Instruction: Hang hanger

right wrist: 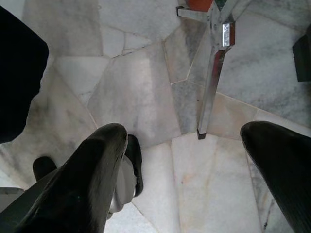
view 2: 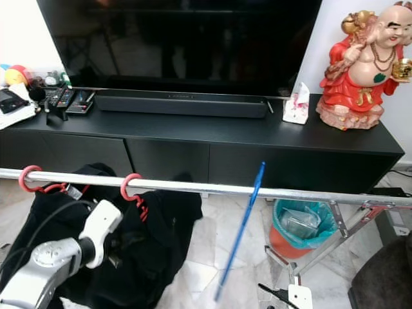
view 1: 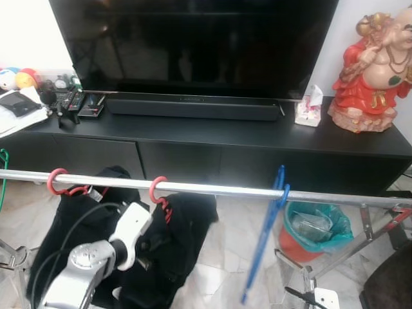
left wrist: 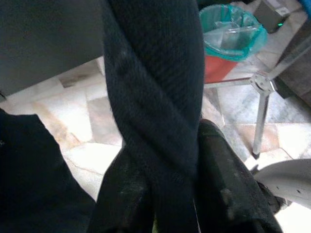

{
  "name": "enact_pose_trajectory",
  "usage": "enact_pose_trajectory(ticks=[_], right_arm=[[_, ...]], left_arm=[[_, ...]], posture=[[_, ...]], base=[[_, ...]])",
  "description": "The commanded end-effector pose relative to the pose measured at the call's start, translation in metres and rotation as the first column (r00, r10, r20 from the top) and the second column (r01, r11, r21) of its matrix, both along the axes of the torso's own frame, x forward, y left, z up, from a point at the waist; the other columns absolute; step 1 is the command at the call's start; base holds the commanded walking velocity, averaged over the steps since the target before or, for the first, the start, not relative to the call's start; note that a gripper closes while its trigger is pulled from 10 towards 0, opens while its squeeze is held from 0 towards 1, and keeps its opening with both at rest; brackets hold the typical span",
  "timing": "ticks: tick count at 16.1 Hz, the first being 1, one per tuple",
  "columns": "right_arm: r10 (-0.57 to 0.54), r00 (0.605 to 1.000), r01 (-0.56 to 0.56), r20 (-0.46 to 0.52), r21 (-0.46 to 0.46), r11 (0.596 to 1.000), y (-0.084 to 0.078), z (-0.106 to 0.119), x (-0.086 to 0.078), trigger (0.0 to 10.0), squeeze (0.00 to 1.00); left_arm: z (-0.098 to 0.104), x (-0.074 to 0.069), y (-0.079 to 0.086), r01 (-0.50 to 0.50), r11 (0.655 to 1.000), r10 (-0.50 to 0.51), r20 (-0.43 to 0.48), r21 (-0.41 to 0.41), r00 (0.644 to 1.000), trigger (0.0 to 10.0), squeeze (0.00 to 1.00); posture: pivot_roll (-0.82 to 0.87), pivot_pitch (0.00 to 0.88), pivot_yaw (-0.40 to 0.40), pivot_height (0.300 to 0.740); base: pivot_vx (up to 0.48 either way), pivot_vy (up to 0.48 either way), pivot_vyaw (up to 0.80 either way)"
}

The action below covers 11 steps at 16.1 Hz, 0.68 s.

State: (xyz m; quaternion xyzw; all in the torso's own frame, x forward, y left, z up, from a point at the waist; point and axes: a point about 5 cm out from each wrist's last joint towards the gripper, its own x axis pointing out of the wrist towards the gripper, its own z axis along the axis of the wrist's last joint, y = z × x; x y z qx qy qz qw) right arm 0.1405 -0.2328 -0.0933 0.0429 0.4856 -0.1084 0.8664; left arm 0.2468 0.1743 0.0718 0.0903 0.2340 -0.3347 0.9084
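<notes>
A silver rail [view 1: 212, 188] runs across in front of me. Two red hangers hook over it, one [view 1: 56, 181] at the left and one [view 1: 156, 190] nearer the middle, each carrying a black garment [view 1: 187, 238]. A bare blue hanger [view 1: 267, 238] dangles tilted from the rail further right. My left gripper [left wrist: 170, 194] is below the rail at the second garment, shut on a twisted fold of its black fabric [left wrist: 155, 97]. My right gripper [right wrist: 184, 133] is open over the marble floor, holding nothing.
A black TV stand [view 1: 257, 138] with a large TV stands behind the rail, carrying remotes [view 1: 77, 103], a tissue box [view 1: 309, 109] and a red statue [view 1: 373, 71]. An orange bin with a teal liner [view 1: 315, 228] and the rack's metal legs [view 1: 347, 251] stand at the lower right.
</notes>
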Motion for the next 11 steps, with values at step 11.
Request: enact_pose_trajectory(ticks=[11], right_arm=[[0.009, 1.000, -0.009, -0.007, -0.002, 1.000, -0.001, 0.000, 0.000, 10.0, 0.00]], left_arm=[[0.039, -0.020, 0.016, 0.097, 0.980, -0.103, -0.023, -0.176, 0.994, 10.0, 1.00]], posture=[[-0.04, 0.000, -0.040, 0.732]], base=[[0.000, 0.000, 0.00]])
